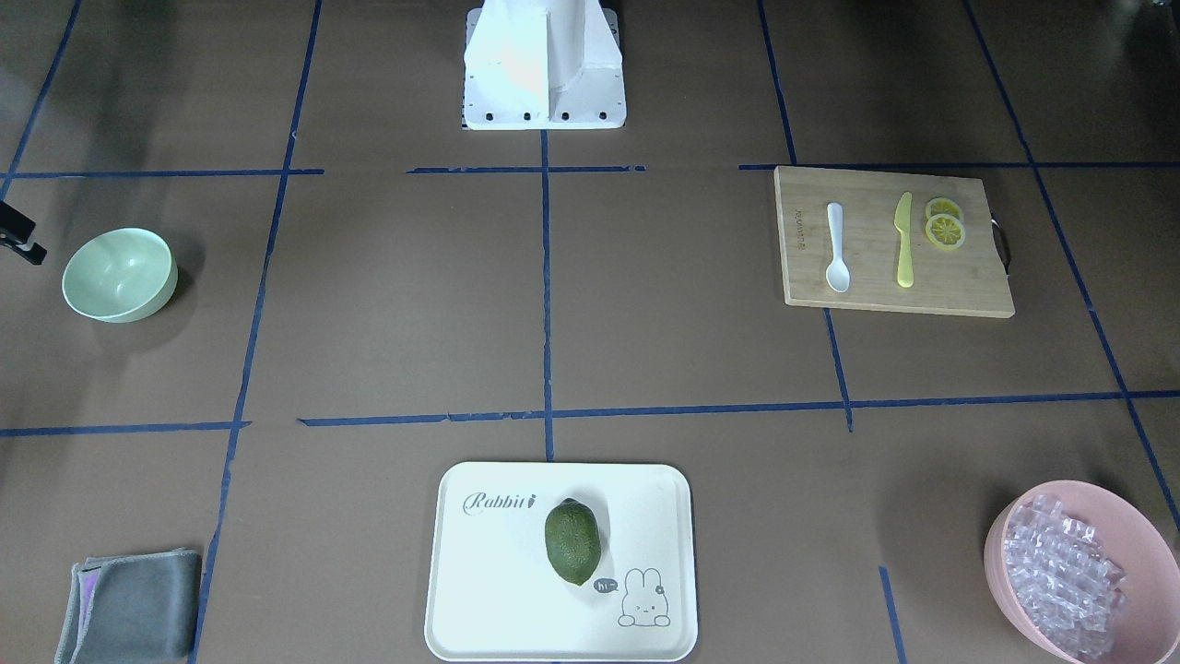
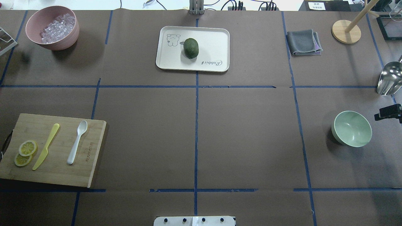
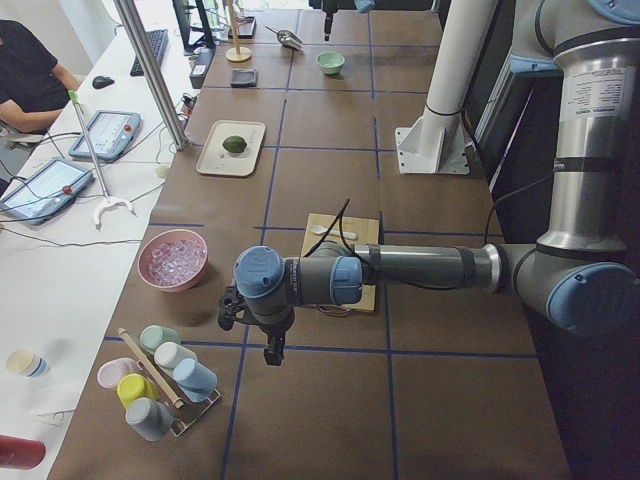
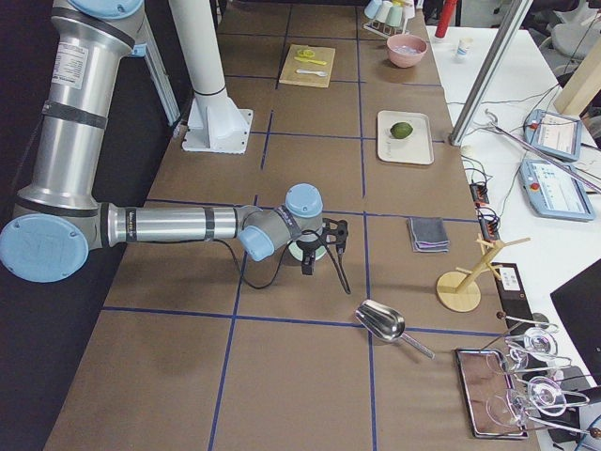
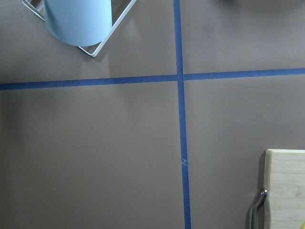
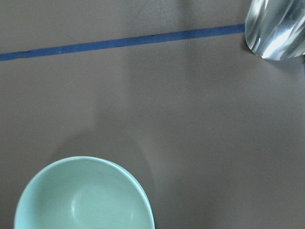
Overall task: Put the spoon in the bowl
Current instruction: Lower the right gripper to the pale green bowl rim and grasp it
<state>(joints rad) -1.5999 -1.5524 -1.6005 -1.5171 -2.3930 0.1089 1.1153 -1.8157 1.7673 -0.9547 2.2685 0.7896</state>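
Note:
The white spoon (image 2: 77,142) lies on a wooden cutting board (image 2: 59,175) at the table's left, scoop pointing away from the robot; it also shows in the front-facing view (image 1: 837,247). The mint-green bowl (image 2: 351,128) stands upright and empty at the right (image 1: 120,274) and fills the lower left of the right wrist view (image 6: 83,195). My right gripper (image 2: 388,112) hangs just beyond the bowl at the frame edge; only a black part shows, but it is open. My left gripper (image 3: 272,345) hovers past the board's end, apart from the spoon, open.
On the board lie a yellow-green knife (image 2: 46,146) and lemon slices (image 2: 25,153). A pink bowl of clear cubes (image 2: 52,27), a tray (image 2: 216,34) with a green fruit, a grey cloth (image 2: 303,42) and a metal scoop (image 2: 389,78) stand farther out. A cup rack (image 3: 160,380) sits near the left gripper.

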